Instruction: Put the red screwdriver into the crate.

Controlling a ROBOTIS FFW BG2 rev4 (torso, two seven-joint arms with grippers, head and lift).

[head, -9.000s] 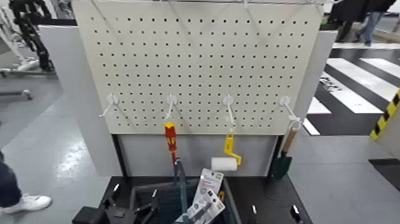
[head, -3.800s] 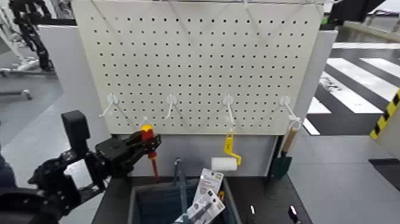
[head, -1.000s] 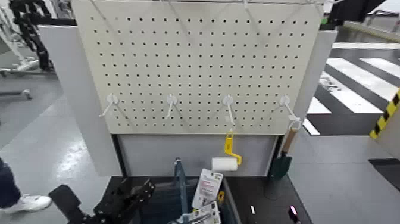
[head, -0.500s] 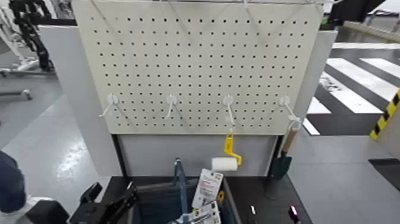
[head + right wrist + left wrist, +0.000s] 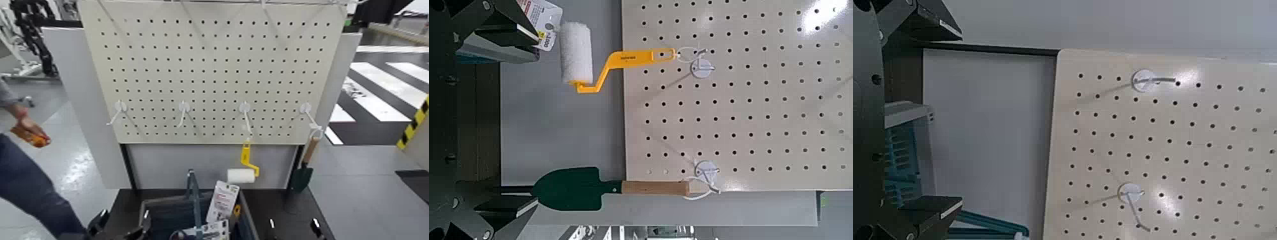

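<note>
The red screwdriver is out of view in every view. The dark grey-blue crate (image 5: pixel 149 207) sits at the bottom of the head view below the pegboard, its upright divider (image 5: pixel 191 191) rising in the middle. My left gripper (image 5: pixel 123 225) is low at the crate's left side. In the left wrist view the left gripper (image 5: pixel 928 115) is open, with nothing between its dark fingers (image 5: pixel 923 22). My right gripper (image 5: pixel 292 226) is parked low at the crate's right side. The right gripper (image 5: pixel 489 120) is open and empty.
A white pegboard (image 5: pixel 210 70) with hooks stands behind the crate. A yellow paint roller (image 5: pixel 242 171) and a green trowel (image 5: pixel 303 173) hang from it. White packaged items (image 5: pixel 221 201) lean inside the crate. A person's hand (image 5: pixel 29 131) holding something orange and a leg are at far left.
My left arm has sunk back towards the bottom left corner, away from the crate's top. A person is now more in view at the left.
</note>
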